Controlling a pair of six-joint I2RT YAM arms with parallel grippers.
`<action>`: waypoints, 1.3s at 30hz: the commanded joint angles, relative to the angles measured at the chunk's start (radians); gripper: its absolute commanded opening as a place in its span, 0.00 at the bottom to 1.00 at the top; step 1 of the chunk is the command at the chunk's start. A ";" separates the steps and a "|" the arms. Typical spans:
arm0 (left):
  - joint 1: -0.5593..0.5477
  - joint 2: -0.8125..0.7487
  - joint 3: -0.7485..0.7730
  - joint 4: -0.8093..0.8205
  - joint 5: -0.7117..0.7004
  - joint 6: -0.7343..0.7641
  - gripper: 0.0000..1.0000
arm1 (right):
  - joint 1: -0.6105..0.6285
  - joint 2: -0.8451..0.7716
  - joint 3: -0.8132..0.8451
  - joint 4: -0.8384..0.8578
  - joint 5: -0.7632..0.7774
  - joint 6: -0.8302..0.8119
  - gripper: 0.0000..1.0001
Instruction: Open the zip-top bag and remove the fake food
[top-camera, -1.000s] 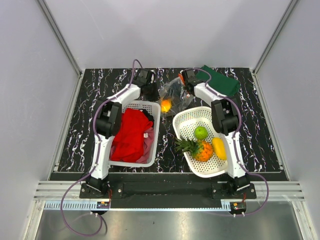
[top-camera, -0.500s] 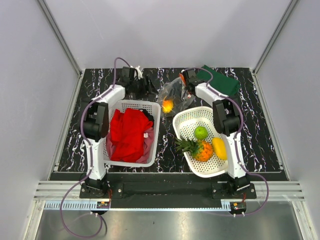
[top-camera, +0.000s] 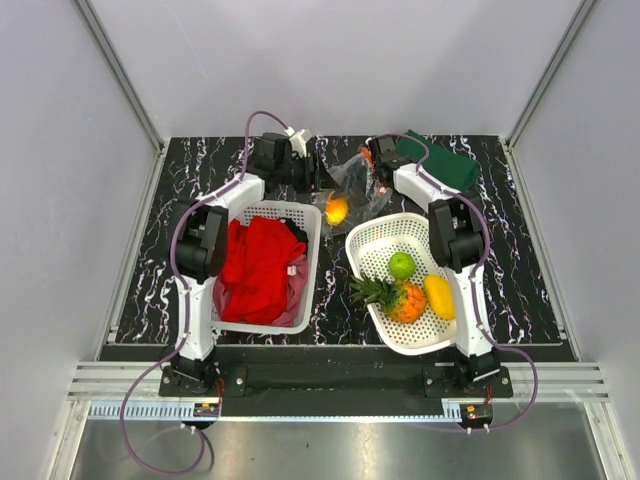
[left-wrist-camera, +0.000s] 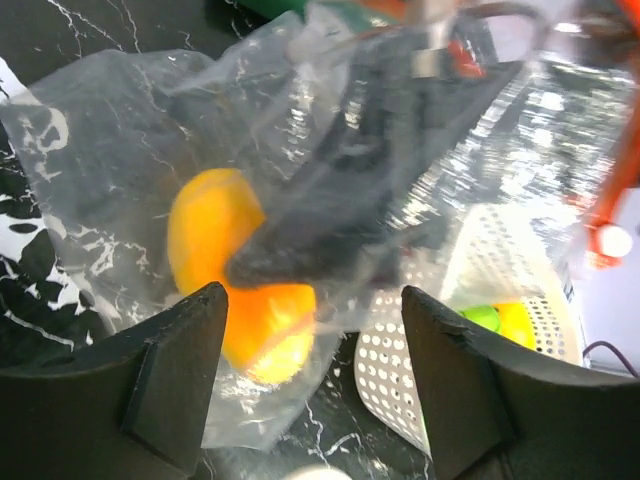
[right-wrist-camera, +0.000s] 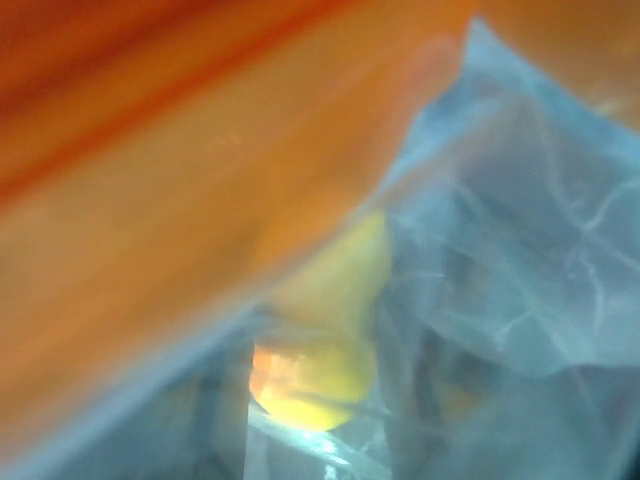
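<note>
Two white baskets (top-camera: 316, 240) beside zip-top bag (top-camera: 352, 178)

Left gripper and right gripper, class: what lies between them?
The zip-top bag, an orange fruit inside it, lies between the left gripper and the right gripper; the top view shows it.

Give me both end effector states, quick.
Left end effector: open, bag just ahead of it.
Right end effector: closed on the bag, gripping it.
</note>
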 joint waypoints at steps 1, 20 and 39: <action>0.005 0.039 0.046 0.070 0.008 -0.018 0.57 | -0.004 -0.112 0.052 -0.005 -0.033 0.009 0.01; 0.015 -0.053 -0.058 0.124 -0.108 0.021 0.00 | -0.004 -0.400 -0.133 0.048 0.297 -0.212 0.00; 0.119 -0.101 -0.035 -0.055 -0.366 -0.037 0.00 | -0.004 -0.828 -0.342 -0.323 0.624 -0.236 0.00</action>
